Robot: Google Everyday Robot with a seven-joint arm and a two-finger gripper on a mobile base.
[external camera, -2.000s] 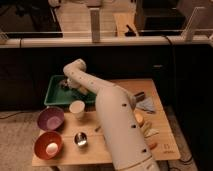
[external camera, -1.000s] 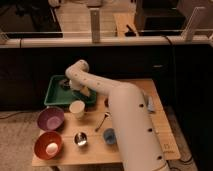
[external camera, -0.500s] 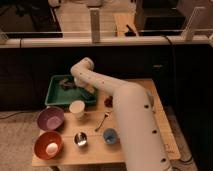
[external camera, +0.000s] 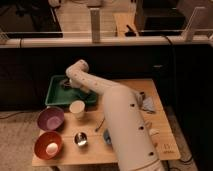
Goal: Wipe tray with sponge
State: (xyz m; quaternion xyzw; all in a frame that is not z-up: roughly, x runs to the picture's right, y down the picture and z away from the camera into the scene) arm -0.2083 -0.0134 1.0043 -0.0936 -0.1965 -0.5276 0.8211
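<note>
The green tray (external camera: pixel 54 98) lies at the back left of the wooden table. My white arm reaches from the lower right across the table, and its end bends down into the tray. The gripper (external camera: pixel 67 85) is low over the tray's middle, seen as a pale shape under the arm's wrist. The sponge does not show; it is hidden or out of view.
A cream cup (external camera: pixel 77 108) stands just in front of the tray. A purple bowl (external camera: pixel 50 118) and a red bowl (external camera: pixel 48 145) holding a pale object sit at the front left. A small metal cup (external camera: pixel 80 139) and a grey cloth (external camera: pixel 147 104) are also on the table (external camera: pixel 167 145).
The arm still reaches over the tray at the back left, and the gripper has barely moved.
</note>
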